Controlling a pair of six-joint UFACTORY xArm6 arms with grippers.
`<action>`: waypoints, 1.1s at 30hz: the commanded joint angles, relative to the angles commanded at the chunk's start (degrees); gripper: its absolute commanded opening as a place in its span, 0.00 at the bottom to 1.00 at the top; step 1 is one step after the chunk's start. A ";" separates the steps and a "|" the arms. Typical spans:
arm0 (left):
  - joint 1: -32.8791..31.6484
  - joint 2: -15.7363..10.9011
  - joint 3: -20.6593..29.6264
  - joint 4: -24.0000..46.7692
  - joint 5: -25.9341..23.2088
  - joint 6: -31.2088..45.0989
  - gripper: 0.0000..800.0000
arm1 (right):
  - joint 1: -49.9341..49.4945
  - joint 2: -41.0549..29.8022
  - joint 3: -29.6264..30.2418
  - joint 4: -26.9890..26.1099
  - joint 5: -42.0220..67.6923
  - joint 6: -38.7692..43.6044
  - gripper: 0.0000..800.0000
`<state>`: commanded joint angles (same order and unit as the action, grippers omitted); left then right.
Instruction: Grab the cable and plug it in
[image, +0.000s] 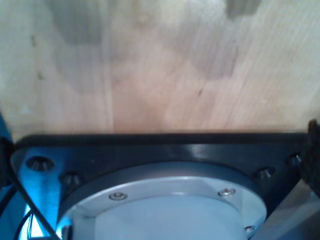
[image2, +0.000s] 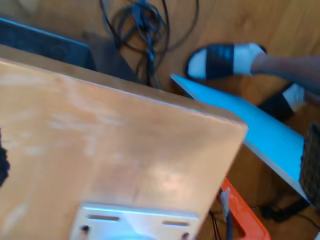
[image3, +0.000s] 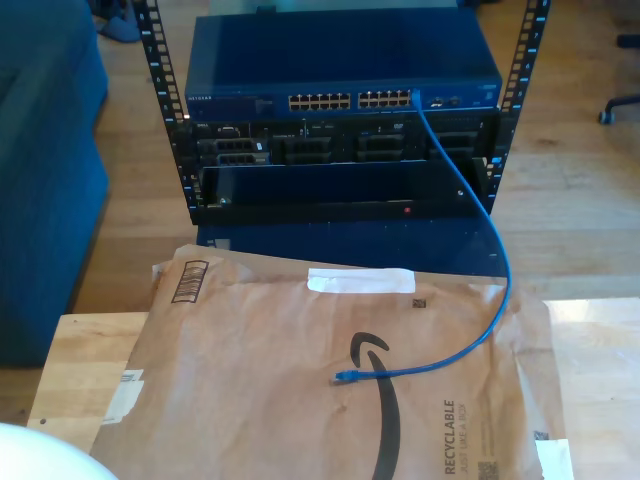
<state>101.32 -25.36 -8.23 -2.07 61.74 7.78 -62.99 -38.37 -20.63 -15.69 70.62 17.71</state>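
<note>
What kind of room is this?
Probably a home or office corner set up for network work: a rack with a network switch, a blue cable plugged in, wooden floor.

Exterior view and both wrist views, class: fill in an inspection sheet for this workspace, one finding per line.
Surface: wooden table under a brown paper mailer.
Job's things: blue cable, one end in the network switch, free plug lying on the mailer.
Clutter: nothing seen besides the mailer.
Grippers: fingers of either gripper, nothing seen.
Cables: dark tangled cords on the floor.
Surroundings: equipment rack, wooden floor, a person's sandalled foot.
</note>
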 joint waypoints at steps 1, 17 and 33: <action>0.00 0.00 0.00 0.00 0.00 0.00 1.00 | -1.05 0.09 1.05 0.00 -0.18 -0.09 1.00; 0.00 0.00 0.00 0.00 0.00 0.00 1.00 | -7.30 4.66 12.92 0.18 -10.81 -0.18 1.00; 0.00 0.00 0.00 0.00 0.00 0.00 1.00 | -7.38 8.70 14.51 0.00 -13.98 0.26 1.00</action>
<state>101.32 -25.36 -8.23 -2.07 61.74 7.78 -70.37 -29.67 -6.12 -15.69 56.64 17.98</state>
